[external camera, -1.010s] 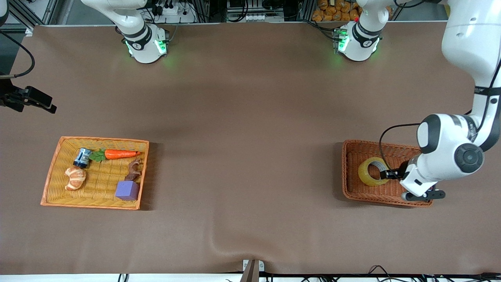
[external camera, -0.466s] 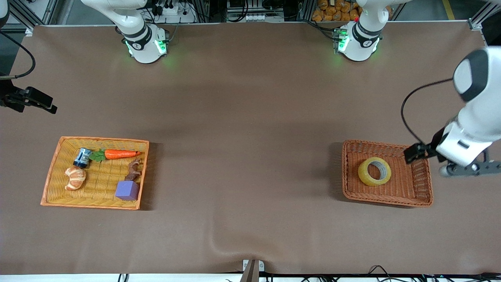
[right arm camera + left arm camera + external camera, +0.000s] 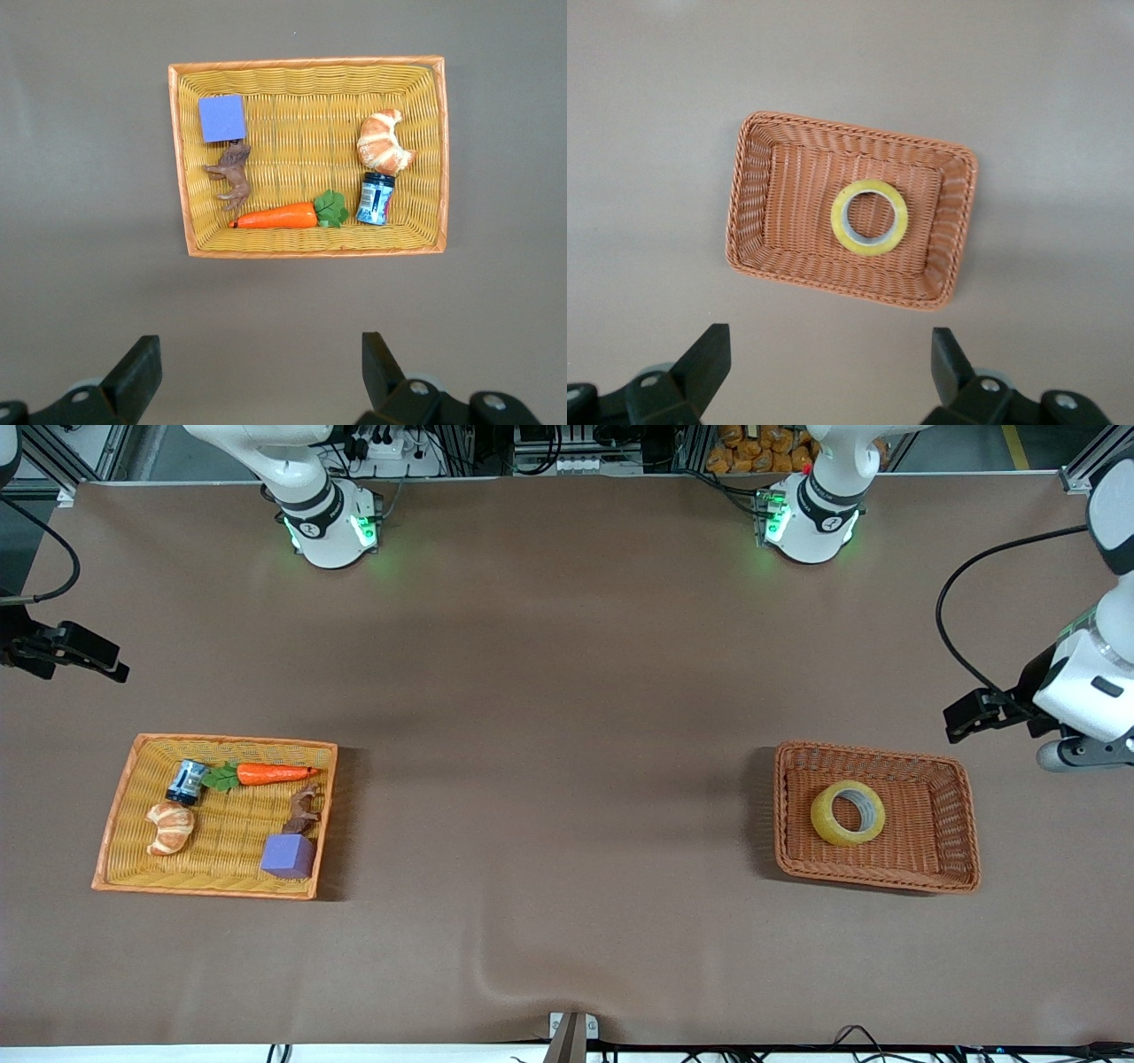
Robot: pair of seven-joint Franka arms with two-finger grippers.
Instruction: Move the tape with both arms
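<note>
The tape [image 3: 848,812], a yellowish ring with a grey-white core, lies flat in the brown wicker basket [image 3: 955,841] at the left arm's end of the table. It also shows in the left wrist view [image 3: 869,218], in the basket [image 3: 753,199]. My left gripper [image 3: 964,721] is open and empty, raised over bare table beside that basket; its fingertips [image 3: 713,347] stand wide apart. My right gripper [image 3: 89,657] is open and empty [image 3: 260,347], raised over bare table by the yellow basket [image 3: 310,243]. The right arm waits.
The yellow basket [image 3: 124,824] at the right arm's end holds a croissant [image 3: 170,828], a small jar [image 3: 186,781], a toy carrot [image 3: 266,773], a brown toy animal [image 3: 303,809] and a purple block [image 3: 288,856]. Brown cloth covers the table between the baskets.
My left gripper was down in the brown basket at the tape's rim. It has lifted out and drawn away toward the table's end. The tape stays where it was. The right arm has not moved.
</note>
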